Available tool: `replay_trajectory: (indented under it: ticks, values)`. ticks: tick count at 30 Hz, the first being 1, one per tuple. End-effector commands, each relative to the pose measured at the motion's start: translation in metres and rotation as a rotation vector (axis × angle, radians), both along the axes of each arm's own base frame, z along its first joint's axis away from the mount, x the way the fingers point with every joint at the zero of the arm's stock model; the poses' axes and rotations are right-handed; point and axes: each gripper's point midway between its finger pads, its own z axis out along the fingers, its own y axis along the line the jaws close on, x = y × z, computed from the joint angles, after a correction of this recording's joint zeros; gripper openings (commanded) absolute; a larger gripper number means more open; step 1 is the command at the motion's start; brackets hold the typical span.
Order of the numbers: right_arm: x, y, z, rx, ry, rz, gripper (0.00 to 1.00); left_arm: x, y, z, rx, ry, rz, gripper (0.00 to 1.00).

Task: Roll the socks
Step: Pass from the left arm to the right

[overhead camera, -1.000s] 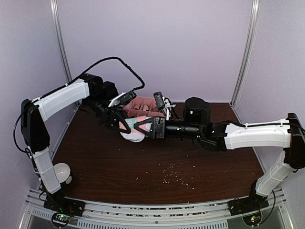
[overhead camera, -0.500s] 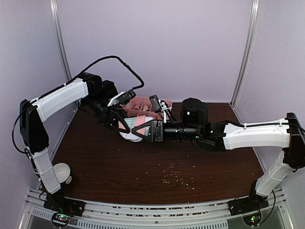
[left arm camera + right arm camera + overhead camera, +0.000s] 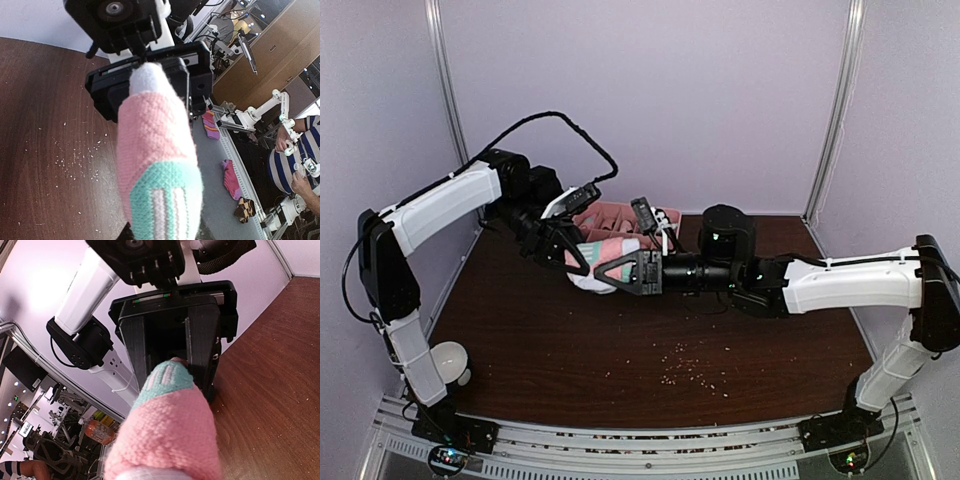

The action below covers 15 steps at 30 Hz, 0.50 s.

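Clamping the pink sock [image 3: 157,150] by opposite ends, left hand [image 3: 170,357] closed at its 9 o'clock end, right hand [image 3: 148,75] closed at 3 o'clock, holds it stretched above the counter [image 3: 45,125] toward 11 o'clock, presumably taut for rolling.

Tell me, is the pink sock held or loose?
Held: the pink sock spans between the left gripper and right gripper, one end in each.

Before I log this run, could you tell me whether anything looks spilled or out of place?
Yes: pale crumbs lie scattered over the near middle of the table. Nothing else stands out; the left gripper and right gripper each grip an end of the sock.
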Motion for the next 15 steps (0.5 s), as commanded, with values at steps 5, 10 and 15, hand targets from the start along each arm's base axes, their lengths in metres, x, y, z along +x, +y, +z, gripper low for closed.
replay_trajectory:
  ticks: [5, 10, 15]
  values:
    - [-0.004, -0.020, 0.048, 0.072, -0.163, -0.080, 0.00, -0.001, -0.002, 0.009, -0.044, -0.060, -0.018, 0.00]
    - [0.003, -0.022, 0.041, -0.040, -0.171, -0.090, 0.00, 0.011, -0.003, -0.001, 0.004, -0.077, 0.010, 0.73]
    - [0.063, -0.060, -0.003, -0.344, -0.125, -0.304, 0.00, 0.078, 0.022, -0.033, 0.230, -0.270, 0.261, 0.98]
